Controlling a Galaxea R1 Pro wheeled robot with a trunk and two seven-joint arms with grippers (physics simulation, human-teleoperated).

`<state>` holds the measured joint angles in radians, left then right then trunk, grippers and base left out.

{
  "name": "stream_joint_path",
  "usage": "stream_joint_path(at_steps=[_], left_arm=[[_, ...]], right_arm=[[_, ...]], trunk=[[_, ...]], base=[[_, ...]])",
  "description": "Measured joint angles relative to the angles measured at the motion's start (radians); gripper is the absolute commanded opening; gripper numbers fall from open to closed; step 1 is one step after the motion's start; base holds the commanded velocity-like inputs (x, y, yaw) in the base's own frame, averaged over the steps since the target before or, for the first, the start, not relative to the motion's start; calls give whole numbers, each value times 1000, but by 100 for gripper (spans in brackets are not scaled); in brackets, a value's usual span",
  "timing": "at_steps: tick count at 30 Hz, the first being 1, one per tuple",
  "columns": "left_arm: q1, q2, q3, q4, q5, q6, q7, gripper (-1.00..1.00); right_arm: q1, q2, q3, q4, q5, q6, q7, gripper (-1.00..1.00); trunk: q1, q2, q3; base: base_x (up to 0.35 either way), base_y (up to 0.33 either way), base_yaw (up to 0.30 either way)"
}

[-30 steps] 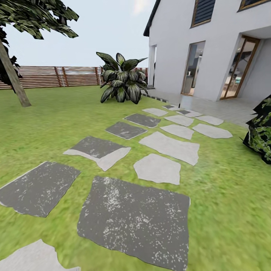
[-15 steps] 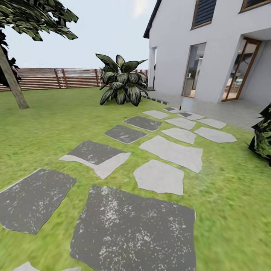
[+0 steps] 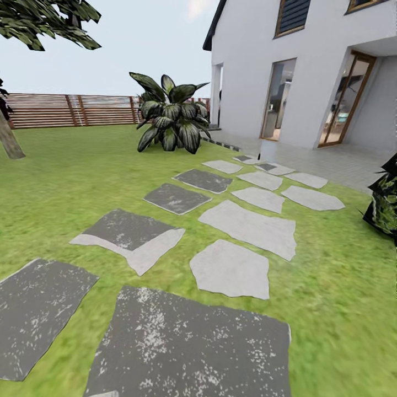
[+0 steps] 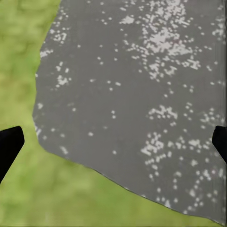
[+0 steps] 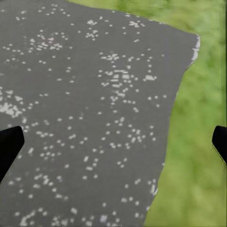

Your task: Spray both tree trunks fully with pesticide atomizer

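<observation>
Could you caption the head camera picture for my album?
Grey stone slabs cross green lawn toward a white house.

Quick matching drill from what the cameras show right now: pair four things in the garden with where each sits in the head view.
Things:
1. tree trunk
2. broad-leaved plant
3. house
4. dark speckled slab

Places:
a. nearest, at the bottom of the view
b. far left, on the lawn before the fence
c. upper right
d. centre, at the far end of the stone path

Pairs: 1-b, 2-d, 3-c, 4-a
</observation>
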<state>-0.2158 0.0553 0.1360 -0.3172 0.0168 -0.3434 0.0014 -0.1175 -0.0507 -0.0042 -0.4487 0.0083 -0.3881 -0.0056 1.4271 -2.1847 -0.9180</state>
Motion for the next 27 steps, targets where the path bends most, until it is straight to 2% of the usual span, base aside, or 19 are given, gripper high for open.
stream_joint_path(at_steps=[27], left_arm=[[0, 0, 0, 0, 0, 0, 0, 100]], right_arm=[[0, 0, -1, -1, 1, 0, 0, 100]], trunk=[[0, 0, 0]], base=[[340, -4, -5]])
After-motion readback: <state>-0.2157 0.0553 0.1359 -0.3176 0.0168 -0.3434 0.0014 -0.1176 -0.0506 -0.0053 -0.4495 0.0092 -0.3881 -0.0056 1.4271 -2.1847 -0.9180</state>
